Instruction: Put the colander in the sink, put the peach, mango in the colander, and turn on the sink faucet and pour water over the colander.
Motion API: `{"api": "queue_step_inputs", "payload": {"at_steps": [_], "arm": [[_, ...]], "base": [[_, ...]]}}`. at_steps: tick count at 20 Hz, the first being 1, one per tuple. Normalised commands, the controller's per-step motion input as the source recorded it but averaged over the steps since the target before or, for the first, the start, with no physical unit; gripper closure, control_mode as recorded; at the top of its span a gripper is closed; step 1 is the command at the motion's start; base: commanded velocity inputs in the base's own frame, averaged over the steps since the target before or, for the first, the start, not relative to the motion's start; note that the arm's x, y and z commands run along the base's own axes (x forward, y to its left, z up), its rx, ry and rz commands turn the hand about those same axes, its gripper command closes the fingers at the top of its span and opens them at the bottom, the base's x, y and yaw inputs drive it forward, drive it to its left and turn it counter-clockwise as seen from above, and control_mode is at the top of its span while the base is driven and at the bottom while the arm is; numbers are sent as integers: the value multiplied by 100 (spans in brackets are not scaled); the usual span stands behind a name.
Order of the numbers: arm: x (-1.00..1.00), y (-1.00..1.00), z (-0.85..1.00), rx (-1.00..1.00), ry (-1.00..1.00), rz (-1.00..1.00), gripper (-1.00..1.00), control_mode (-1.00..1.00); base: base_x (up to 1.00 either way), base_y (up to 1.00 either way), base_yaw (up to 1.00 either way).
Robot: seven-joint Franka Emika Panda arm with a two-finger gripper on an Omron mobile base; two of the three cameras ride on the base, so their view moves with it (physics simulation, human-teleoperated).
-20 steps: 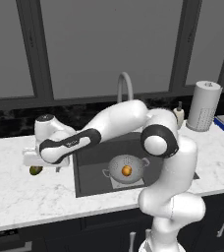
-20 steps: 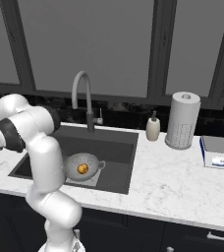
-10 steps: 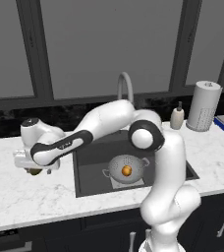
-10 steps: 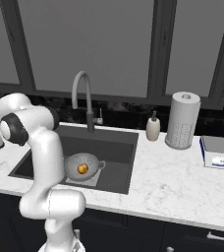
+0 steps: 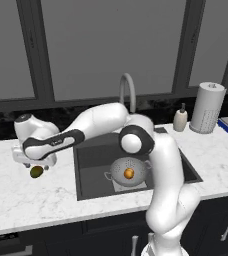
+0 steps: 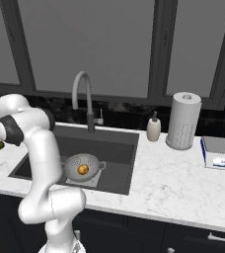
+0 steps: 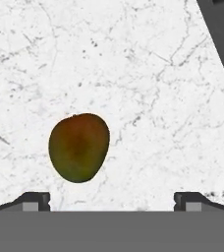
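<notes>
— White marble tabletop point(image 5: 16, 200) left of the sink point(image 5: 91, 155), and that's where my mango point(image 7: 78, 147) lies, not yet picked up.

— So how far along am I?

— By my reckoning, about halfway. The colander point(image 5: 129, 169) sits on the sink floor with the peach point(image 5: 129, 173) inside it, nothing else in there. The mango has to join it, and the sink faucet point(image 5: 128, 90) behind the sink shows no water running, so that's left too.

— And the tool?

— My tool point(image 5: 36, 167) hangs right over the mango, left of the sink. In the hand view its tips are spread wide, gripping nothing, with the fruit toward the left tip point(image 7: 35, 201), off-centre.
</notes>
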Motion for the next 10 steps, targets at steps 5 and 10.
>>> {"api": "queue_step_inputs", "payload": {"at_steps": [5,10], "arm": [[18,2,-18,0,1,-5,-100,-100],[22,6,-27,0,4,-5,-100,-100]], "base": [[0,0,0],[0,0,0]]}}
